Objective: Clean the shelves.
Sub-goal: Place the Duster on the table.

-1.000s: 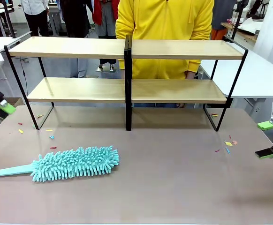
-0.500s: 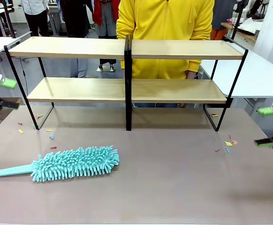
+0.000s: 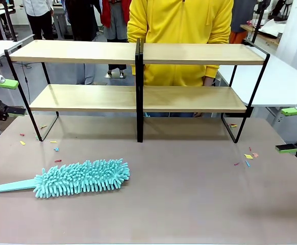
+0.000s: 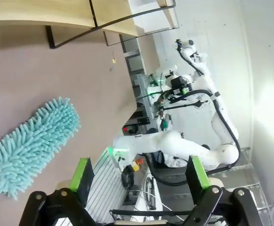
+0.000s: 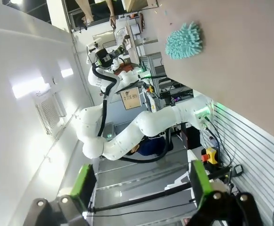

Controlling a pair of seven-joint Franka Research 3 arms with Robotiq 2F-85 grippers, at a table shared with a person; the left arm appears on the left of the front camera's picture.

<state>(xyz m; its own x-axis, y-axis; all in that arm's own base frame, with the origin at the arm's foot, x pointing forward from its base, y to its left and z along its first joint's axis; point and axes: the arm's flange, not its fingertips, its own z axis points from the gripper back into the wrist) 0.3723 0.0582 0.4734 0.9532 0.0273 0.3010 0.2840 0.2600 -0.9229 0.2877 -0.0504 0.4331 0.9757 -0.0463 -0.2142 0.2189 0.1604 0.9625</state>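
Note:
The shelves [image 3: 189,98] stand across the back of the table, two tiers of light-wood boards in a black frame; a corner of the shelves [image 4: 43,12] also shows in the left wrist view. A teal fluffy duster [image 3: 79,177] lies flat on the table at the front left, handle pointing left, with nothing touching it. My left gripper [image 3: 9,97] hangs open at the table's far left edge, well away from the duster [image 4: 33,141]. My right gripper [image 3: 290,129] is open at the far right edge. Both the left gripper [image 4: 141,174] and the right gripper [image 5: 141,182] have nothing between their pads.
A person in a yellow hoodie [image 3: 179,25] stands right behind the shelves. Small coloured scraps lie on the table near the right shelf leg [image 3: 248,156] and near the left one [image 3: 55,149]. A white table [image 3: 286,81] adjoins at the back right.
My left gripper has risen at the left edge and spread its jaws wide. My right gripper has moved up a little at the right edge. The duster has not moved.

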